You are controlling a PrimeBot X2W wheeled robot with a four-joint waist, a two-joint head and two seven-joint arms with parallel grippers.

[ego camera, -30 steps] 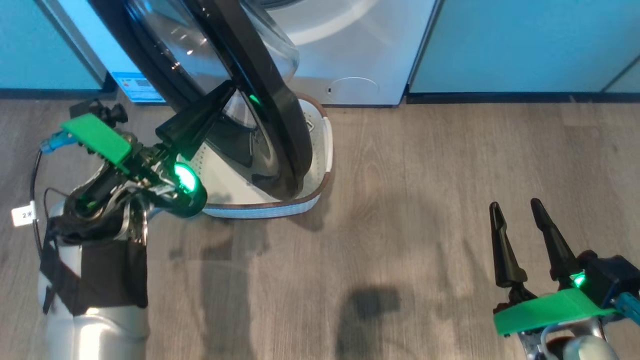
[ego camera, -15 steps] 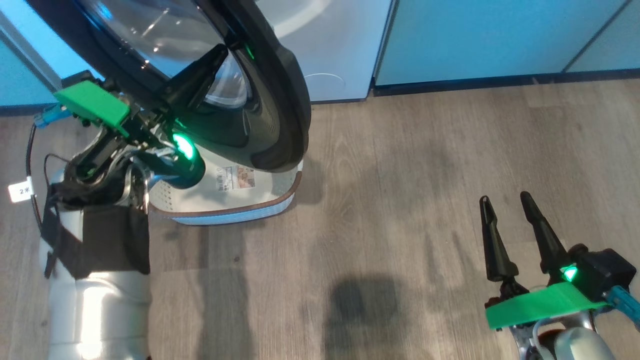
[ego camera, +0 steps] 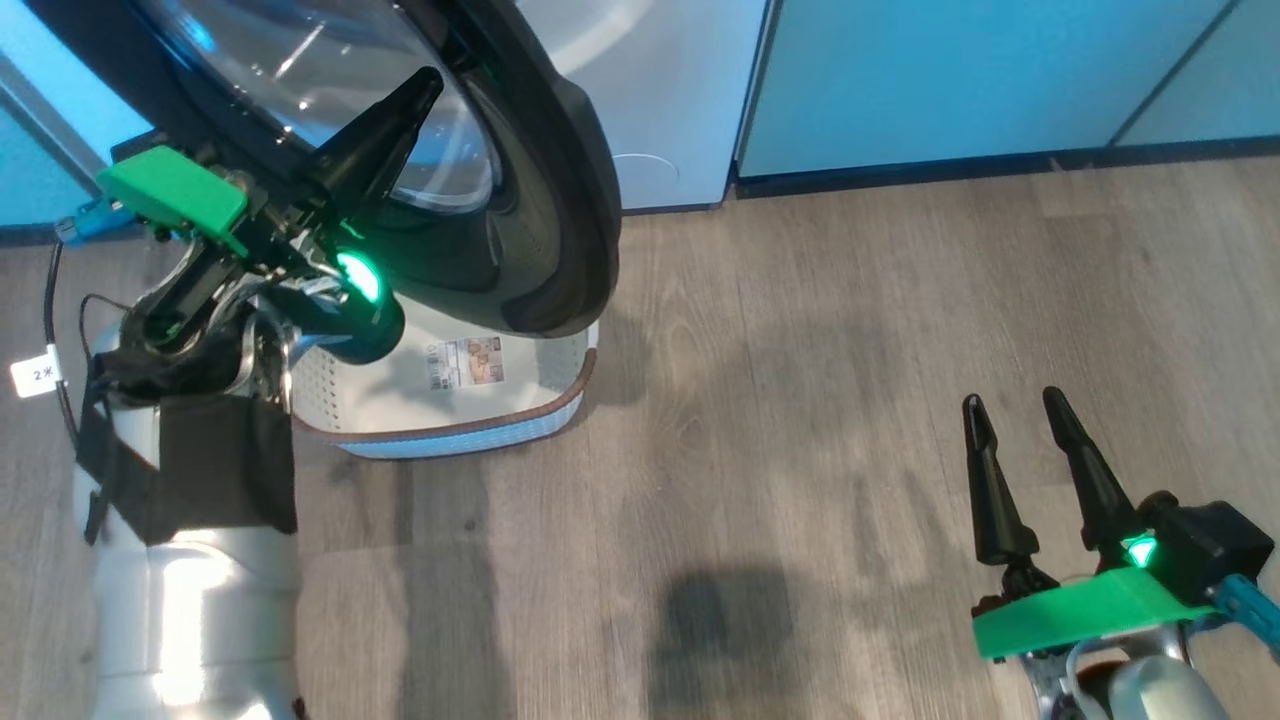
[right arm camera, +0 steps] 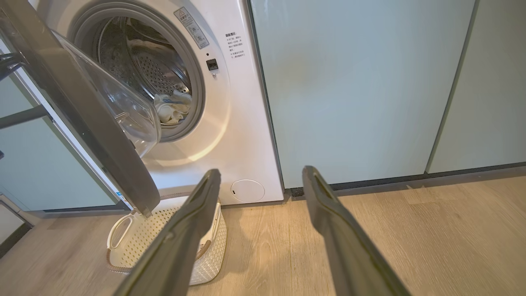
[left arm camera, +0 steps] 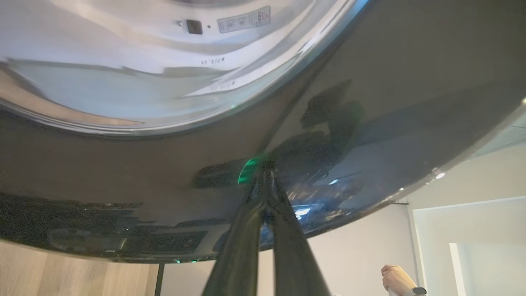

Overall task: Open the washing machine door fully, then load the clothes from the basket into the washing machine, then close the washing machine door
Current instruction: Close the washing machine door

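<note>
The washing machine door (ego camera: 570, 200) stands partly open, its black rim hanging over the basket (ego camera: 470, 425). My left gripper (ego camera: 430, 82) is shut, and its tips (left arm camera: 265, 174) press against the glossy outer rim (left arm camera: 370, 82) beside the glass bowl. In the right wrist view the clothes (right arm camera: 172, 109) lie inside the steel drum of the washing machine (right arm camera: 234, 131). The basket (right arm camera: 123, 246) sits on the floor below the door's edge (right arm camera: 82, 107), and its floor shows a label. My right gripper (ego camera: 1012, 402) hovers open over bare floor at the lower right, far from the machine, nothing between its fingers (right arm camera: 185, 230).
Pale teal cabinets (ego camera: 950, 80) flank the machine on both sides. Wood-look floor (ego camera: 800, 400) stretches open between the basket and my right gripper. A person's hand (left arm camera: 396, 278) shows low at the right of the left wrist view.
The head camera has shifted. The door has swung with my left gripper's shut tips against it, uncovering more of the basket's floor and its label. The right gripper has kept still and open.
</note>
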